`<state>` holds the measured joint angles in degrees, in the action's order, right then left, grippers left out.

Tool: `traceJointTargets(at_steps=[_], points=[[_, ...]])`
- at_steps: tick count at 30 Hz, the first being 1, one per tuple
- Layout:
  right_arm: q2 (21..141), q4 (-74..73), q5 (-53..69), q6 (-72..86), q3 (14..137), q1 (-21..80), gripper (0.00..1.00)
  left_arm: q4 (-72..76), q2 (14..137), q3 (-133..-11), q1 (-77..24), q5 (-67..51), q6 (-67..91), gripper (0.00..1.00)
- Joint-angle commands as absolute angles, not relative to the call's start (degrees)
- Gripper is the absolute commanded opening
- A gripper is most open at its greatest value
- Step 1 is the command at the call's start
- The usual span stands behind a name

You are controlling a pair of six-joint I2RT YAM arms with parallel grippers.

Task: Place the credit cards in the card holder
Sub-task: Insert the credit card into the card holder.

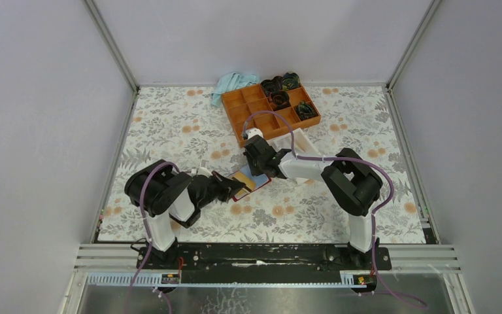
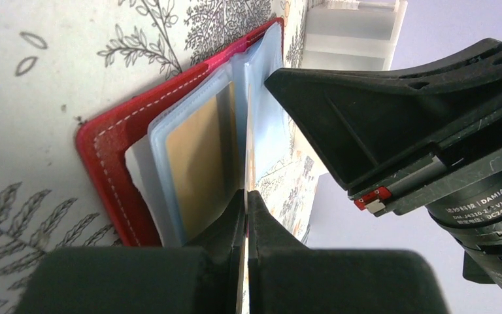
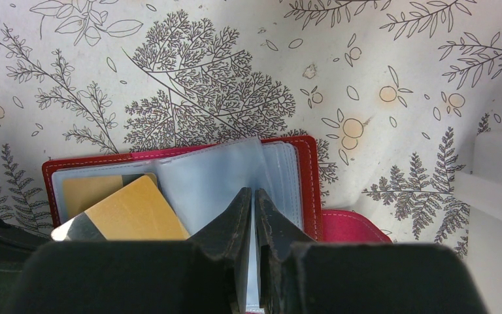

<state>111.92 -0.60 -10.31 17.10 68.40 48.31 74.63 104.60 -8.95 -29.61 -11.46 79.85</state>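
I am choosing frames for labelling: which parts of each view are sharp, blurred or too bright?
Top external: even light, no hard shadows, card holder small but clear. Left wrist: card holder sharp, left tool blurred at the bottom. Right wrist: tablecloth print sharp, right tool blurred, clear box at the right washed out.

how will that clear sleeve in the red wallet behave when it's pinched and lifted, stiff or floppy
Probably floppy: the clear sleeve bows where the right tool pinches it. Likely light, since one edge pinch holds it up off the card holder. Possibly slippery, being glossy; the gold card looks stiffer, its face flat.
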Motion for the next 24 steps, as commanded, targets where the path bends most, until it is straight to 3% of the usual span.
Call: traceJointTargets(at_steps=[1,7,17,24], points=[[115.25,-4.59,-6.81,17.04,67.49,48.86,0.13,76.47,106.11,-10.87,-30.1,-11.42,77.9,0.0],[115.34,-4.73,-6.75,17.01,67.62,48.84,0.13,73.55,108.27,-13.42,-30.23,-14.13,77.35,0.01],[115.89,-4.6,-6.59,16.92,67.7,48.87,0.13,67.58,106.91,-14.15,-30.24,-15.68,75.33,0.34],[115.94,-4.69,-6.5,16.94,67.77,48.8,0.13,59.57,101.83,-14.71,-30.28,-15.09,72.81,0.41]])
